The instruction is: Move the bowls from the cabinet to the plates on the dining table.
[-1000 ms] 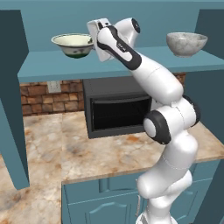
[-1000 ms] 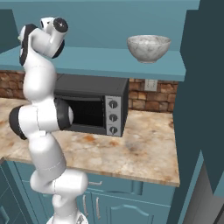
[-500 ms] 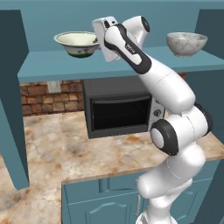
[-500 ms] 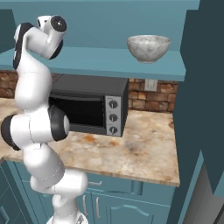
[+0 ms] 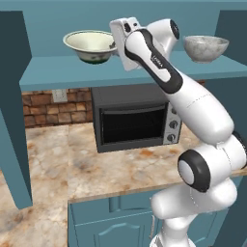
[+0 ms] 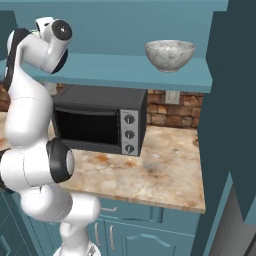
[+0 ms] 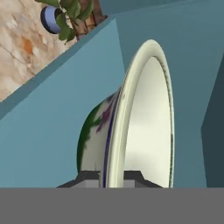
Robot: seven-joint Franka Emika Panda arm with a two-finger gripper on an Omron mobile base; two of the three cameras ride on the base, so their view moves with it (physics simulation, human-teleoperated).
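While the arm reaches up and to the left, its gripper (image 7: pixel 109 175) pinches the near rim of the pale yellow-green bowl (image 5: pixel 90 45), one finger (image 7: pixel 87 177) outside the wall and the other inside, the two pressed close with just the thin rim between them. From the left base camera the bowl sits upright at the left part of the teal shelf (image 5: pixel 58 72) of the cabinet (image 5: pixel 14 120), its mouth opening upward and its dark green foot down; whether the foot touches the shelf or hangs just above it cannot be told. Being round, the bowl has no long axis of its own in the level plane; its axis of symmetry runs roughly vertical. From the hand camera, which is rolled, the rim appears as a tall narrow ellipse standing on edge, with the pale hollow to the right and the green and purple patterned outside to the left.

The grey-white marbled bowl (image 5: pixel 205 48) stands upright at the right end of the same shelf, mouth up, well apart from the first bowl and from the hand. Below the shelf a dark microwave (image 5: pixel 132 118) sits on the beige marbled counter (image 5: pixel 58 164), against a brick wall (image 5: pixel 43 106). A potted plant (image 7: pixel 65 17) shows in the hand camera's upper left corner.
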